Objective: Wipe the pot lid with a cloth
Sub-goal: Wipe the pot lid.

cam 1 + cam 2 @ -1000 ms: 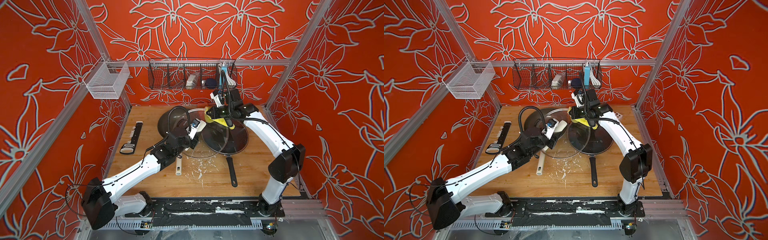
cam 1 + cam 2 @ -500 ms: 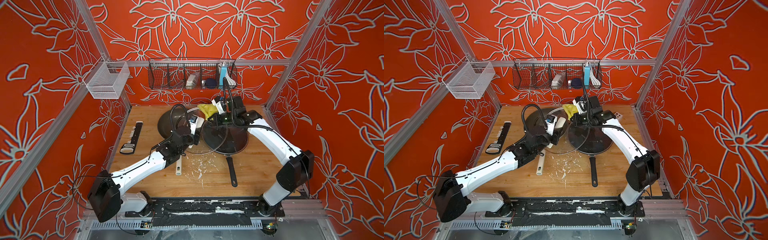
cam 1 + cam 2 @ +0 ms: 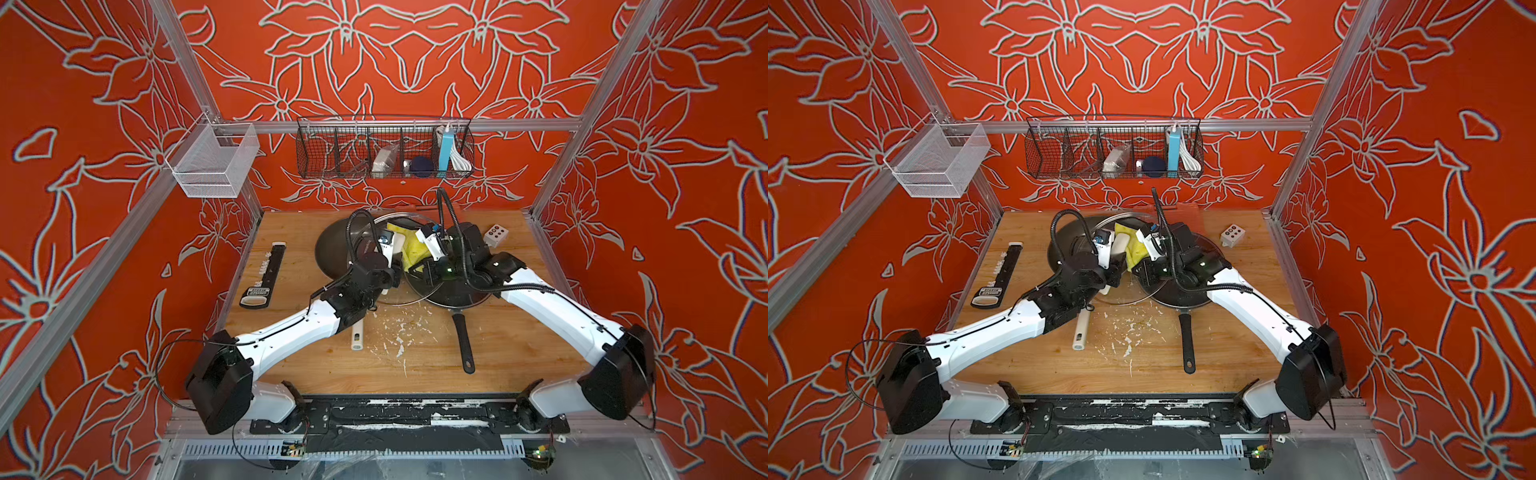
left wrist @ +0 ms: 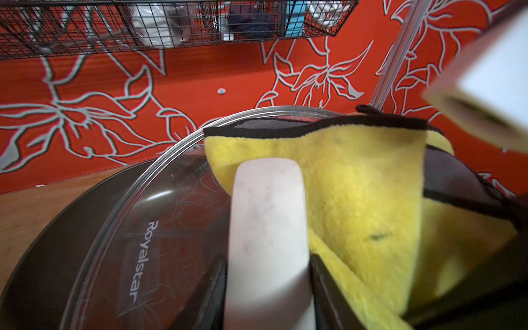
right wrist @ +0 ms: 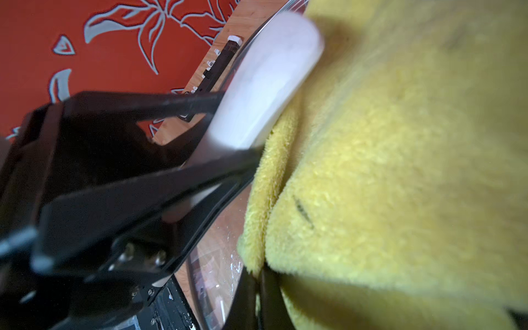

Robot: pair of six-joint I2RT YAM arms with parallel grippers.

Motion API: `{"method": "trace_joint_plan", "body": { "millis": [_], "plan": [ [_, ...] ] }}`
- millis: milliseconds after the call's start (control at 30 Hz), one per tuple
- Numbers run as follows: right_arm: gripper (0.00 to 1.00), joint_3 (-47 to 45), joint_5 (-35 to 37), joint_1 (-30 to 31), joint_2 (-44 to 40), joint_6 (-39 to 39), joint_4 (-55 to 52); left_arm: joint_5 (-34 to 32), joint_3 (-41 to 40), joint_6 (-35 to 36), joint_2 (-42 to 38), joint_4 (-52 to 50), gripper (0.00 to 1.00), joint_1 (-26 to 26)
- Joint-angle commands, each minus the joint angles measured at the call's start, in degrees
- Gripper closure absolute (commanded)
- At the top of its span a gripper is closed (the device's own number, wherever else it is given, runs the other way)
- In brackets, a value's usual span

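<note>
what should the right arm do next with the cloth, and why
Probably drag the cloth across the lid toward the bare glass with the printed name. The right gripper is shut on the cloth, which lies against the lid beside its white handle. The left gripper clamps that handle, so the lid looks steadied for a stroke.
</note>
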Motion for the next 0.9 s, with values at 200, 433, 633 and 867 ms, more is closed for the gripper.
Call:
{"method": "trace_joint_plan", "body": {
  "millis": [200, 433, 633, 867],
  "plan": [
    [1.00, -7.03, -0.16, 3.20, -3.09, 4.56, 3.95, -4.61, 6.73, -3.77, -1.47, 20.93, 1.00, -0.71],
    [1.00, -8.60, 3.46, 3.59, -4.24, 7.55, 7.77, -6.26, 5.67, -3.69, -1.88, 22.11, 1.00, -1.00],
    [1.00, -7.61, 8.90, 3.61, -3.77, 9.12, 10.42, -7.18, 5.31, -3.68, -2.56, 22.34, 1.00, -1.08],
    [1.00, -3.32, 13.73, 3.51, 0.14, 8.20, 12.42, -7.65, 5.28, -4.39, -3.29, 21.62, 1.00, -1.17]
  ]
}}
